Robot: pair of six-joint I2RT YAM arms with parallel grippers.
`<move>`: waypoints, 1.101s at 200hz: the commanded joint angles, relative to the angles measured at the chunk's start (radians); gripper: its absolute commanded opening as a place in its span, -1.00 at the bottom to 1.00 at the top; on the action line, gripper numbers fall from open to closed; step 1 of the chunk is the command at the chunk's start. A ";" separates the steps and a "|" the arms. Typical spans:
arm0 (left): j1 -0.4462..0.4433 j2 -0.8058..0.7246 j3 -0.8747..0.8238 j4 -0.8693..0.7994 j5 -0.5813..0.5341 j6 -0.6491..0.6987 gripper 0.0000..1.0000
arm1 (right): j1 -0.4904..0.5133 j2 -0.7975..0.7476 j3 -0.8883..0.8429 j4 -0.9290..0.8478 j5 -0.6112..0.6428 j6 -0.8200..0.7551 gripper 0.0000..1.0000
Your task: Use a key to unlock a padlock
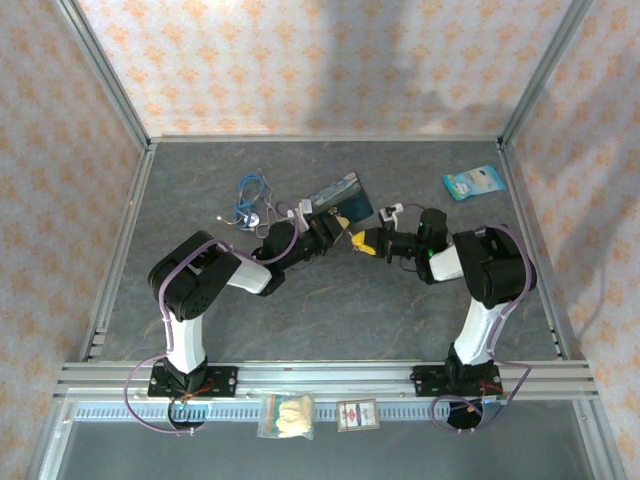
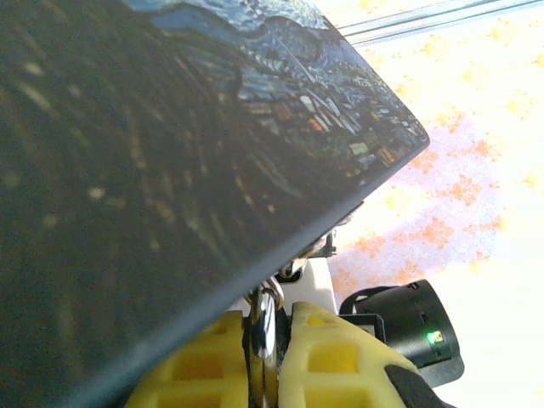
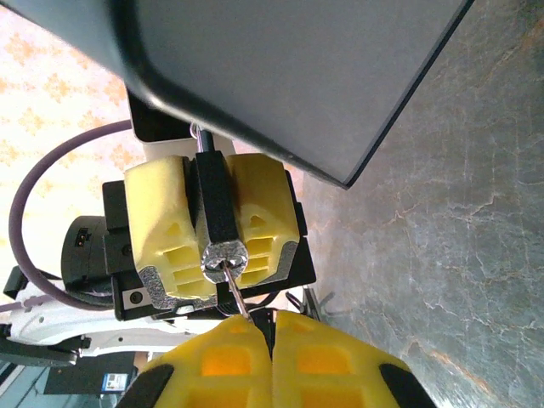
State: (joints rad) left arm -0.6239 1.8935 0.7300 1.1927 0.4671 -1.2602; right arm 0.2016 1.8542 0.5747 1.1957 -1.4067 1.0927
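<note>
Top external view: on the grey table (image 1: pixel 300 310) both arms reach to the middle. The left gripper (image 1: pixel 340 225) and the right gripper (image 1: pixel 363 242) meet tip to tip there. The blue box (image 1: pixel 342 195) lies just beyond their fingertips. A cord bundle (image 1: pixel 250 203) sits near the left gripper's outer side, and a pale packet (image 1: pixel 472 182) lies well apart, past the right arm.

In the right wrist view the box's dark face hangs close above the left gripper's yellow fingers (image 3: pixel 157 217). These are closed to the width of the padlock (image 3: pixel 216 200) and clamp its dark body from both sides. Its silver bottom end sticks out past their tips, toward the right gripper. The right gripper's own fingers (image 3: pixel 323 357) are pressed almost together, pinching the key (image 3: pixel 235 293). A thin blade runs from between their tips up to the padlock's bottom face and touches it at the middle. How deep it goes in cannot be told.

In the left wrist view a silver part of the padlock shows in the narrow slot between the left fingers (image 2: pixel 331 361), with the box just above them.
</note>
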 commanded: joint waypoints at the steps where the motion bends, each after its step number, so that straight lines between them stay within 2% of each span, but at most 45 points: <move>1: -0.157 -0.025 0.063 0.086 0.288 0.066 -1.00 | 0.014 0.022 0.045 0.122 0.272 0.075 -1.00; 24: -0.163 -0.028 0.057 0.082 0.281 0.065 -1.00 | 0.016 0.017 0.065 0.093 0.280 0.054 -1.00; 49: -0.182 -0.032 0.068 0.021 0.298 0.095 -1.00 | 0.015 0.008 0.113 -0.015 0.274 -0.019 -1.00; 109: -0.178 -0.065 0.039 -0.034 0.336 0.115 -1.00 | -0.007 -0.045 0.256 -0.546 0.251 -0.435 -1.00; 127: -0.176 -0.061 0.055 -0.037 0.360 0.115 -1.00 | -0.019 -0.040 0.264 -0.608 0.240 -0.496 -1.00; 152: -0.175 -0.064 0.068 -0.054 0.384 0.117 -1.00 | -0.028 -0.025 0.266 -0.612 0.234 -0.504 -1.00; 175: -0.160 -0.079 0.062 -0.088 0.338 0.136 -1.00 | -0.029 -0.045 0.239 -0.565 0.240 -0.475 -1.00; 196: -0.132 -0.098 0.046 -0.109 0.234 0.125 -1.00 | -0.028 -0.086 0.205 -0.570 0.273 -0.471 -1.00; 220: -0.091 -0.106 0.027 -0.100 0.098 0.082 -1.00 | -0.028 -0.133 0.154 -0.567 0.301 -0.459 -0.59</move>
State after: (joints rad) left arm -0.6407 1.8618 0.7643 1.0100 0.4290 -1.1557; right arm 0.1917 1.7737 0.7444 0.5552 -1.3865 0.6273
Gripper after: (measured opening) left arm 0.093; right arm 0.121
